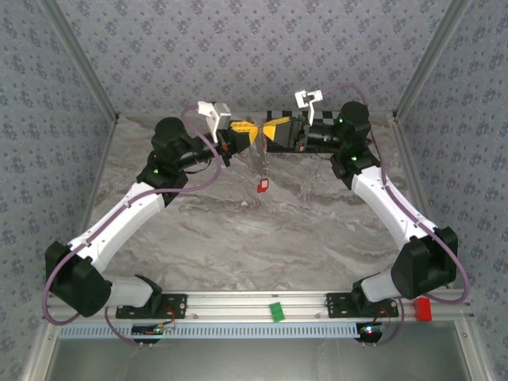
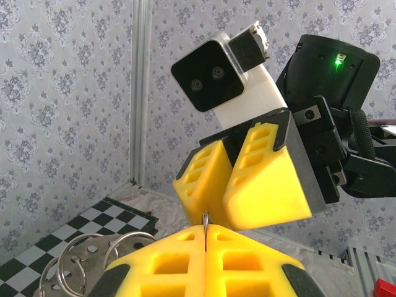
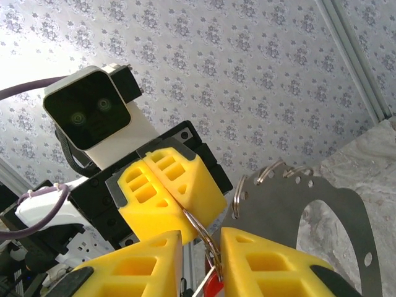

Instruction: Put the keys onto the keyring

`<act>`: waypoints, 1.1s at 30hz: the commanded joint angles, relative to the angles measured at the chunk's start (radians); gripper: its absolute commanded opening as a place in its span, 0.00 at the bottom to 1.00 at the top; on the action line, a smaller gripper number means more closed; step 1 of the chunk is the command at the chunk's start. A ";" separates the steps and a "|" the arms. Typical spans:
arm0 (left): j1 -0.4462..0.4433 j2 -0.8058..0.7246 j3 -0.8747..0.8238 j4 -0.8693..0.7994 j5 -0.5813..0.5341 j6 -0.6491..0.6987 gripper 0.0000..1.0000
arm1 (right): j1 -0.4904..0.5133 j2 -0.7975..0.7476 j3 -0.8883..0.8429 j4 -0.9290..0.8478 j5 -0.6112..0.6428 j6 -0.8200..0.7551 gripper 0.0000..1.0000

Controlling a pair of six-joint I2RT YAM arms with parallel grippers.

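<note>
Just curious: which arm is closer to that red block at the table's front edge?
Right. The right arm rises just beside the red block; the left arm is bolted far across the rail.

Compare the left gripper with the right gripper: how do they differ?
The left gripper is shut, pinching the keyring; the right gripper has its jaws apart, the ring running through the gap. From above, the left gripper reaches in from the left, the right gripper from the right. Both are yellow-fingered, meeting tip to tip above the table, a red-headed key dangling beneath.
</note>
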 commanded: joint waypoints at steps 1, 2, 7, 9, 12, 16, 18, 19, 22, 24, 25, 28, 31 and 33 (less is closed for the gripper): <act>0.008 -0.003 0.053 0.066 -0.013 -0.012 0.00 | 0.006 -0.009 -0.003 -0.023 -0.022 -0.028 0.19; 0.009 -0.003 0.053 0.066 -0.013 -0.013 0.00 | 0.005 -0.008 -0.003 -0.025 -0.022 -0.029 0.18; 0.010 -0.005 0.052 0.069 -0.018 -0.013 0.00 | -0.001 -0.014 -0.003 -0.051 -0.014 -0.043 0.10; 0.010 -0.008 0.052 0.070 -0.024 -0.013 0.00 | -0.004 -0.018 -0.009 -0.057 -0.012 -0.048 0.08; 0.011 -0.010 0.051 0.074 -0.026 -0.015 0.00 | -0.006 -0.021 -0.015 -0.059 -0.009 -0.048 0.04; 0.014 -0.008 0.049 0.096 -0.032 -0.029 0.00 | -0.005 -0.021 -0.017 -0.071 -0.014 -0.055 0.02; 0.013 -0.007 0.046 0.118 -0.034 -0.043 0.00 | -0.005 -0.021 -0.019 -0.082 -0.015 -0.057 0.01; 0.013 -0.004 0.046 0.128 -0.035 -0.050 0.00 | -0.003 -0.021 -0.021 -0.082 -0.016 -0.057 0.01; 0.012 0.002 0.044 0.150 -0.032 -0.070 0.00 | 0.000 -0.019 -0.021 -0.084 -0.021 -0.057 0.02; 0.012 0.007 0.037 0.178 -0.028 -0.091 0.00 | 0.005 -0.015 -0.018 -0.086 -0.023 -0.057 0.02; 0.011 0.011 0.036 0.190 -0.024 -0.103 0.00 | 0.005 -0.012 -0.016 -0.086 -0.023 -0.057 0.02; 0.012 0.020 0.025 0.221 -0.022 -0.130 0.00 | 0.011 -0.009 -0.010 -0.085 -0.017 -0.057 0.04; 0.011 0.024 0.010 0.253 -0.032 -0.155 0.00 | 0.013 -0.006 -0.004 -0.081 -0.006 -0.060 0.05; 0.011 0.029 0.004 0.269 -0.038 -0.173 0.00 | 0.012 -0.005 -0.002 -0.080 0.002 -0.062 0.07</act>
